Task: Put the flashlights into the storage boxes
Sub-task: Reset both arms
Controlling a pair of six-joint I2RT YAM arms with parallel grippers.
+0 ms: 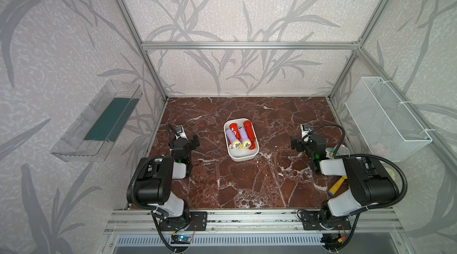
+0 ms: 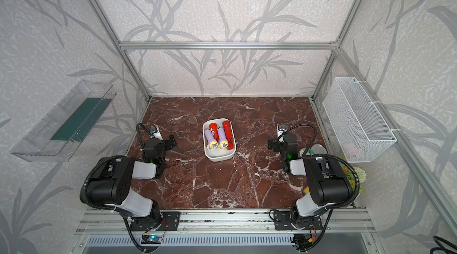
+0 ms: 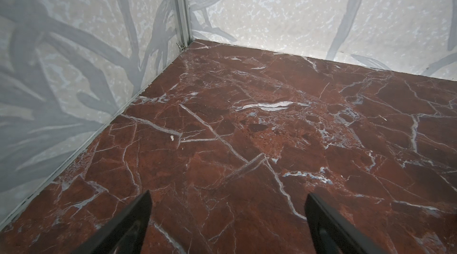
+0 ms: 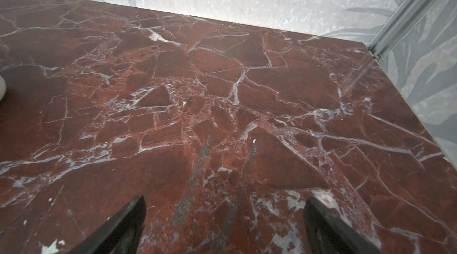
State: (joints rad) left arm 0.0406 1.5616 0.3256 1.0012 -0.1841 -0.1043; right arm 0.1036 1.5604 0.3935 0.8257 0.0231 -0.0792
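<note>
Between left gripper (image 3: 228, 193) and right gripper (image 4: 225, 198), both spread, empty, flashlights (image 1: 242, 134) are seen in the storage box (image 1: 243, 158). Light, slick plastic is expected; best grabbed mid-barrel.

The table (image 1: 247, 186) lies bare across the upper third of both top views, down either side of the centre and along the lower middle, leaving passage all round the tray (image 1: 243, 156), the one obstacle at centre. Four torches (image 1: 248, 131) fill its upper part, and a strip of its floor is free at the lower end. At lower right the jar (image 1: 342, 151) and shovel (image 1: 336, 185) crowd the edge behind the right arm (image 1: 366, 183), perhaps with a plant (image 2: 358, 173) beside them, while the left arm (image 1: 153, 181) blocks the lower left.
</note>
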